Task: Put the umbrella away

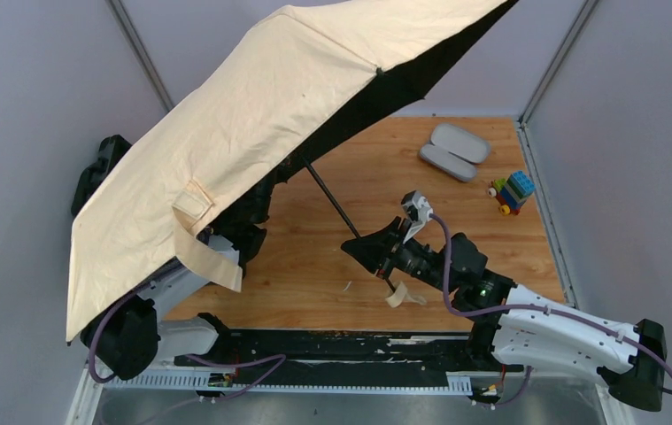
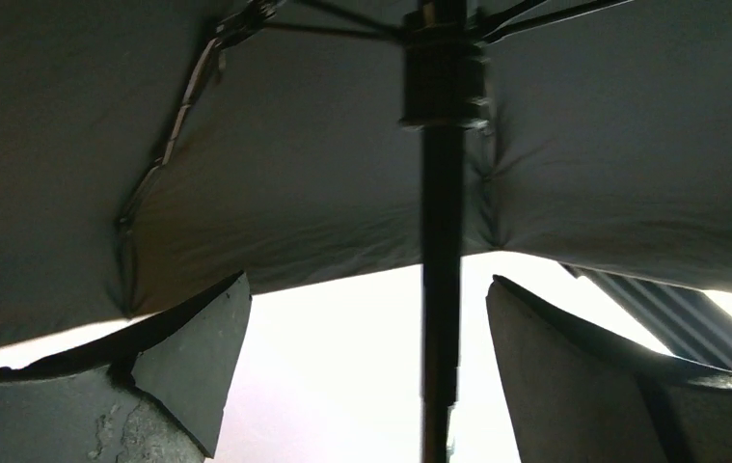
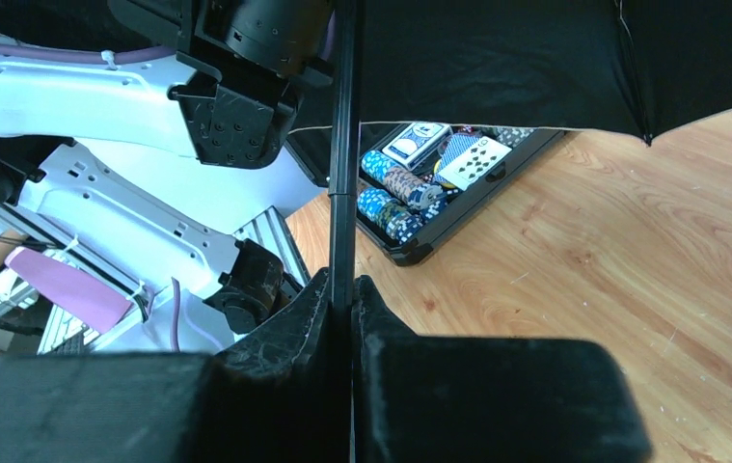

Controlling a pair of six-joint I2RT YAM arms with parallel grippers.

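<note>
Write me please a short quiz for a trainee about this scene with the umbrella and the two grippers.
1. True or false: the umbrella is folded shut.
2. Which gripper clamps the shaft? A: the left gripper. B: the right gripper. C: both.
3. Fill the gap: seen from below, the canopy is ____ in colour.

Key: 1 false, it stands open. 2 B, the left jaws stand wide apart on either side of the shaft and do not touch it. 3 black.
</note>
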